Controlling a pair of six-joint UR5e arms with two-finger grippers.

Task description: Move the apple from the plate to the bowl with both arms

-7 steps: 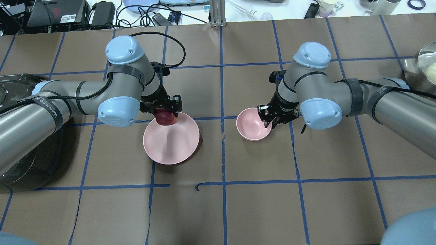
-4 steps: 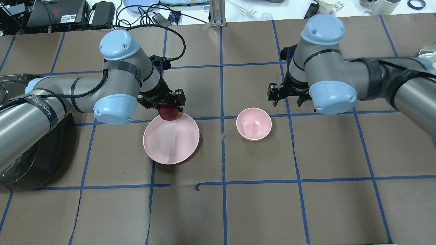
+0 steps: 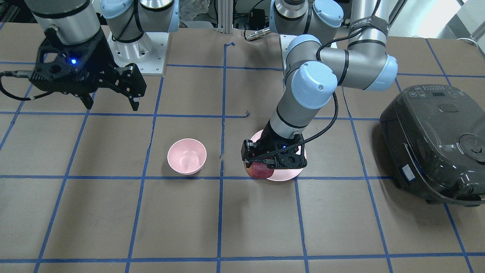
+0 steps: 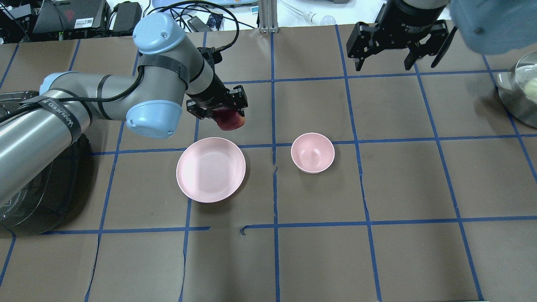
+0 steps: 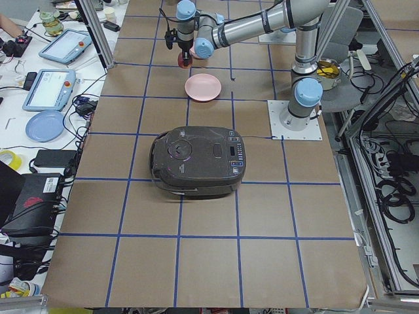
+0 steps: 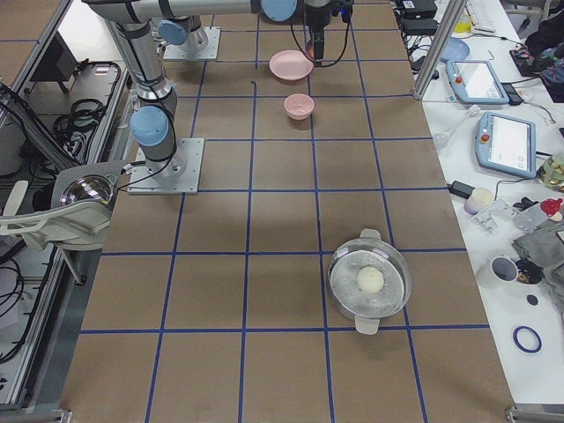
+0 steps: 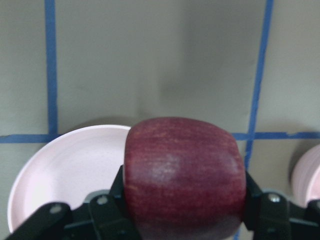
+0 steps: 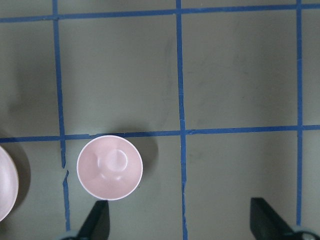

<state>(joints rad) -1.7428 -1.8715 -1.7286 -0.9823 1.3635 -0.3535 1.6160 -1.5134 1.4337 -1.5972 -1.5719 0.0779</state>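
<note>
My left gripper (image 4: 224, 112) is shut on the dark red apple (image 4: 230, 121) and holds it in the air above the far rim of the pale pink plate (image 4: 210, 172). The left wrist view shows the apple (image 7: 185, 175) clamped between both black fingers, with the plate (image 7: 65, 170) below it. The small pink bowl (image 4: 312, 153) stands empty to the right of the plate. My right gripper (image 4: 396, 56) is open and empty, raised high beyond the bowl. Its wrist view looks straight down on the bowl (image 8: 110, 167).
A dark rice cooker (image 3: 435, 144) sits at the table's end on my left side. A steel pot (image 4: 522, 94) with a pale round thing in it stands at the far right. Cables and devices lie beyond the table's far edge.
My left gripper has lifted the apple off the plate and carried it away from me and slightly right. My right gripper has risen from the bowl's rim and moved mostly straight up.
</note>
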